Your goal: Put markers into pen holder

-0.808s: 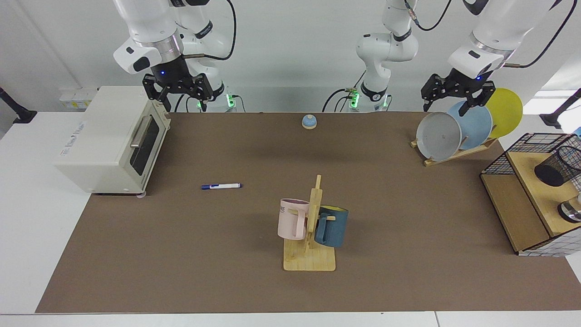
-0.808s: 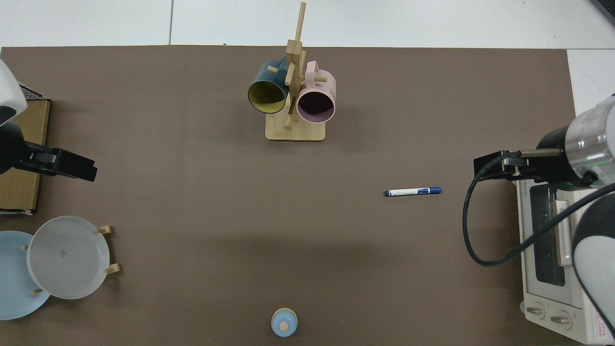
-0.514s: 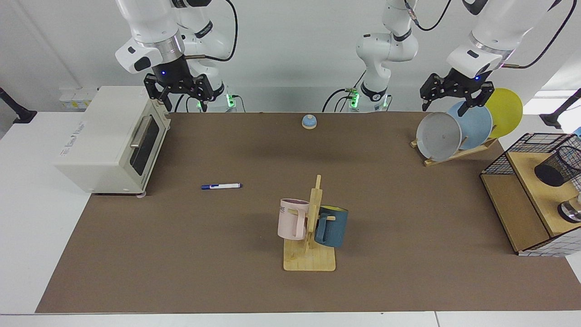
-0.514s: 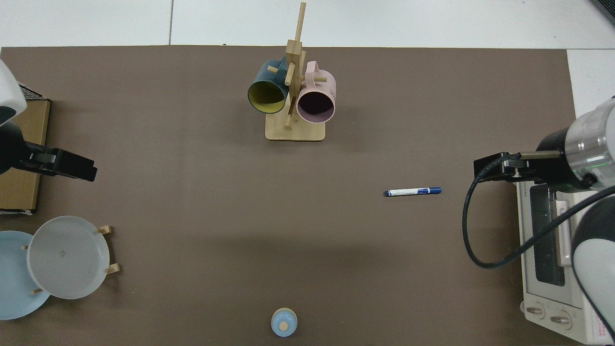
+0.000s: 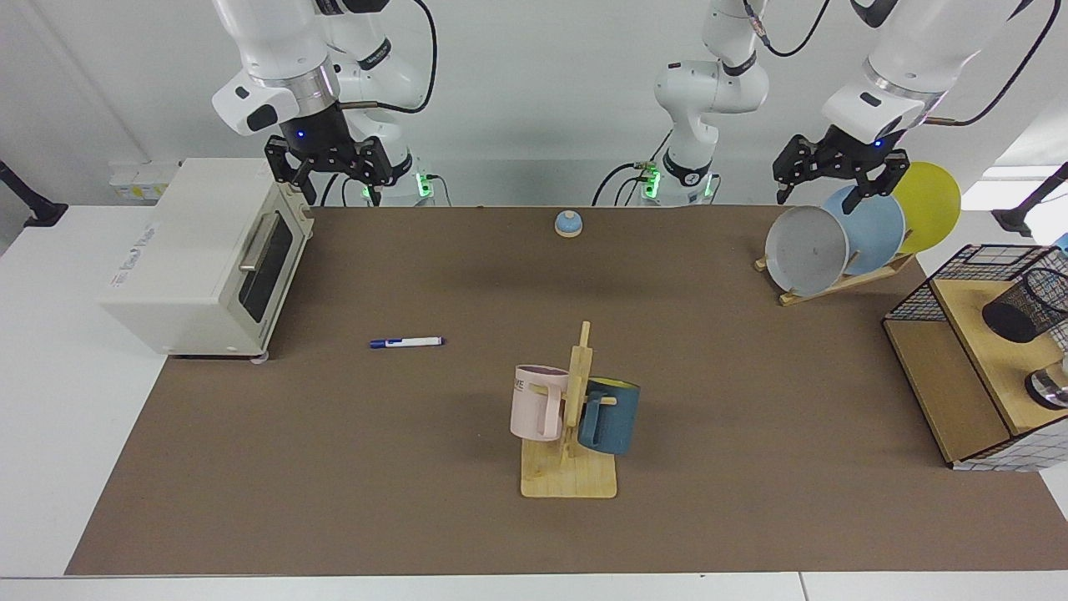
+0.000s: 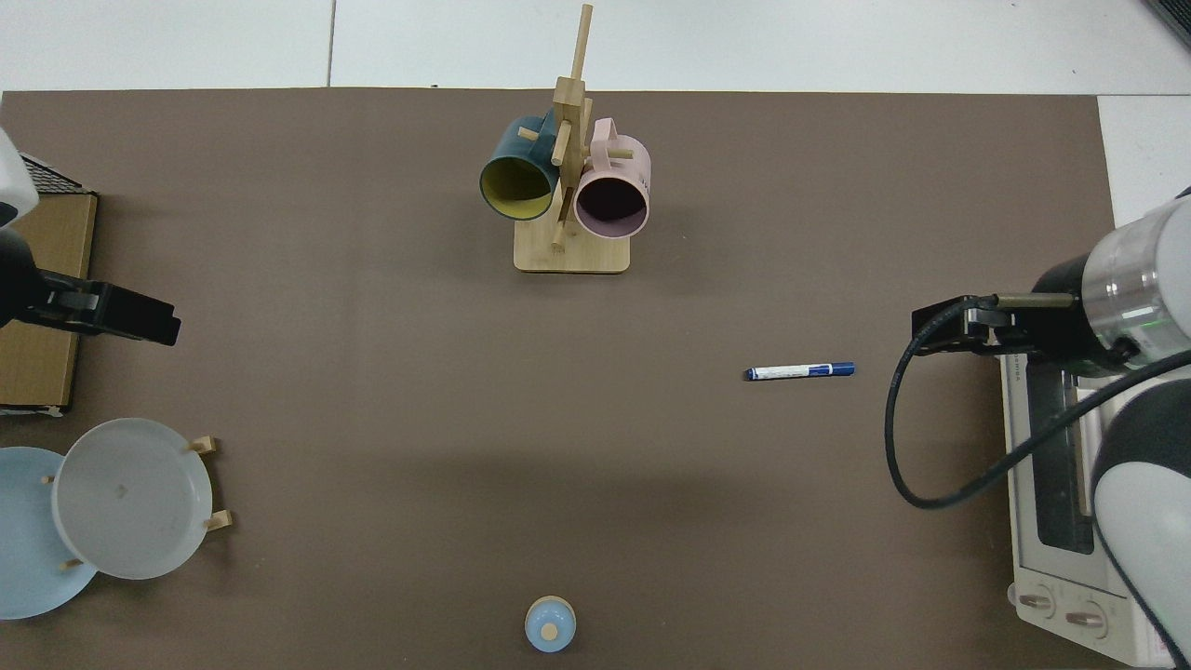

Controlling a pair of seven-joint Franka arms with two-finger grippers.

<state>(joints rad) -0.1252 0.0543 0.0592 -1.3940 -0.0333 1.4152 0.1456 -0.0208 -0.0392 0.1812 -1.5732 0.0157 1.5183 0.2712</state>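
One marker (image 5: pixel 407 342), white with a blue cap, lies flat on the brown mat left of centre; in the top view the marker (image 6: pixel 798 371) lies right of centre. The pen holder (image 5: pixel 1025 307), a black mesh cup, sits on the wooden shelf at the far right and is out of the top view. My right gripper (image 5: pixel 340 194) hangs open high up near the toaster's front corner, about level with the marker front to back; in the top view the right gripper (image 6: pixel 951 326) is just right of the marker. My left gripper (image 5: pixel 826 194) hangs open high up by the wooden shelf; from above the left gripper (image 6: pixel 130 316) is at the left edge.
A white toaster oven (image 5: pixel 200 259) stands at the left. A wooden mug tree (image 5: pixel 576 417) with a pink and a blue mug is at front centre. Plates lean in a rack (image 5: pixel 843 242) at back right. A wire basket (image 5: pixel 959 267) encloses the shelf, with a shiny metal object (image 5: pixel 1050 388). A blue bell (image 5: pixel 568 223) is at the back.
Both grippers have shifted only slightly. The marker has not moved.
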